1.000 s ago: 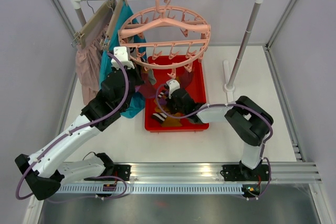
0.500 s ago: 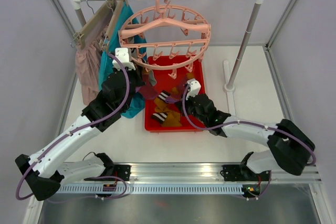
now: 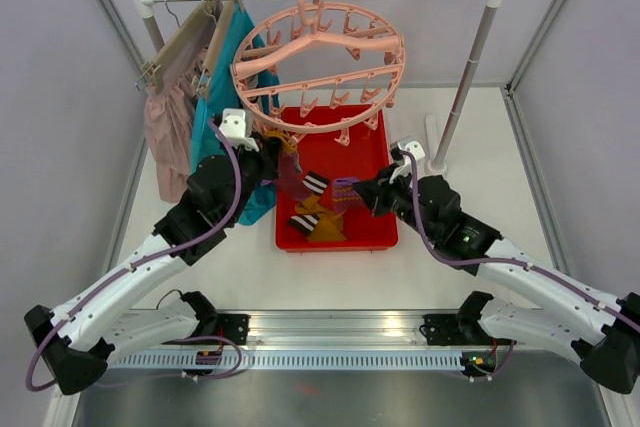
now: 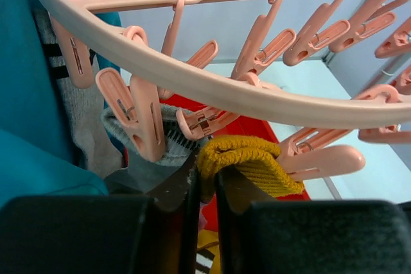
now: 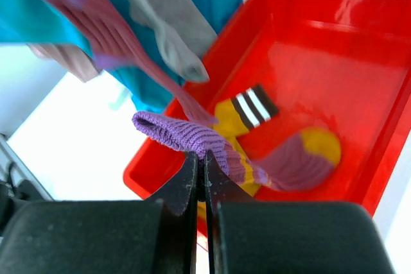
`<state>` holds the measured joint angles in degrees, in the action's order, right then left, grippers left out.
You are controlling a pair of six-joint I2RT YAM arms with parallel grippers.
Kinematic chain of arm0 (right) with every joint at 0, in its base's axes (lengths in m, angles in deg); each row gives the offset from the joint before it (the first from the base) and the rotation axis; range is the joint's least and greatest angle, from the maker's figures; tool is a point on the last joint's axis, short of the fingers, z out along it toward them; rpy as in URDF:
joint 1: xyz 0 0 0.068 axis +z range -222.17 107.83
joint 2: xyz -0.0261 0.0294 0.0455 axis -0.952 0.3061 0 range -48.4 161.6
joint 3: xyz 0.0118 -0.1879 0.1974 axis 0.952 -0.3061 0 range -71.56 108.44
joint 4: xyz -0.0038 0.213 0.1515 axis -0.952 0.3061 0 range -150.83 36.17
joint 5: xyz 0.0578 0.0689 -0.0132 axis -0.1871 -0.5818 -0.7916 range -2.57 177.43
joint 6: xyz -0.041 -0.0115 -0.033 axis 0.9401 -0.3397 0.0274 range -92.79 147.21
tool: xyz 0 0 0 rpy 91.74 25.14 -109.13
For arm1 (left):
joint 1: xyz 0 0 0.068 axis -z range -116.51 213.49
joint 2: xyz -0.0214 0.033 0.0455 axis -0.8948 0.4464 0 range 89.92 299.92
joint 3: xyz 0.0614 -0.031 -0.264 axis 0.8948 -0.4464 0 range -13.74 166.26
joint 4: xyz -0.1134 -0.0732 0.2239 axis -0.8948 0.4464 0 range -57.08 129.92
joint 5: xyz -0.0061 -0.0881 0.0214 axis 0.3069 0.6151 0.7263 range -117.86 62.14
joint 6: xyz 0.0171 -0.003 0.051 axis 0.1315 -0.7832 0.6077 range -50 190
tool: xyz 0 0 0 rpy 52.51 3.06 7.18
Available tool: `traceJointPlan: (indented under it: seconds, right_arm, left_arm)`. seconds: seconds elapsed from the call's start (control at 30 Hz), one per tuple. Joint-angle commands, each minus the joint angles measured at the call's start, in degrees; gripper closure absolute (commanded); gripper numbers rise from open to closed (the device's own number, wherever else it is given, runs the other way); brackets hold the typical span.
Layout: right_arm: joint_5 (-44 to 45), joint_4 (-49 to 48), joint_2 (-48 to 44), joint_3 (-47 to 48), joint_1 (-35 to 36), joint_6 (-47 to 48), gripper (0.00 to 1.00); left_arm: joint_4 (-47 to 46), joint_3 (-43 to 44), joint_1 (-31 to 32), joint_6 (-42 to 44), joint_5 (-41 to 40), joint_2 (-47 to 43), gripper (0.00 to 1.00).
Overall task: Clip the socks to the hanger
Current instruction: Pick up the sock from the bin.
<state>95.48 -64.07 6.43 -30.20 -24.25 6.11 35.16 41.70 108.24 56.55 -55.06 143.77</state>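
Though a grey sock (image 4: pixel 172 149) looks clipped to the hanger (image 4: pixel 192 85), left claw (image 4: pixel 205 178) clamps a purple sock's mustard end (image 4: pixel 253 162), right claw (image 5: pixel 201 165) a purple sock (image 5: pixel 176 131)

One round hanger (image 3: pixel 320 39) — one tray (image 3: pixel 345 155)

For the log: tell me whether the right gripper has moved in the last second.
Yes. The right gripper, shut on a purple sock, moved rightward from the red tray's middle to its right edge.

No readable text, labels, brands, numbers or signs anywhere.
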Motion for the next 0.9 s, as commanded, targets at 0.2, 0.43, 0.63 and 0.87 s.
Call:
traceJointPlan:
  seconds: [0.2,0.43,0.63,0.87]
  right_arm:
    - [-1.3,15.2,-3.0,12.3,0.3,4.1,1.0]
    - [-4.0,21.4,-2.4,19.5,0.3,6.8,1.0]
    - [-9.4,26.2,-3.3,25.1,0.4,8.3,1.0]
    - [-15.7,30.4,-3.3,30.6,0.4,8.0,1.0]
  left_arm:
    - [-0.9,-3.1,-0.2,-2.5,8.0,-7.3,0.69]
    - [-6.0,-7.4,-0.1,0.6,25.2,-13.5,0.63]
    - [-14.0,-11.5,-0.1,4.4,41.1,-15.3,0.58]
    - [-19.0,-11.0,0.3,7.6,47.0,-9.3,0.57]
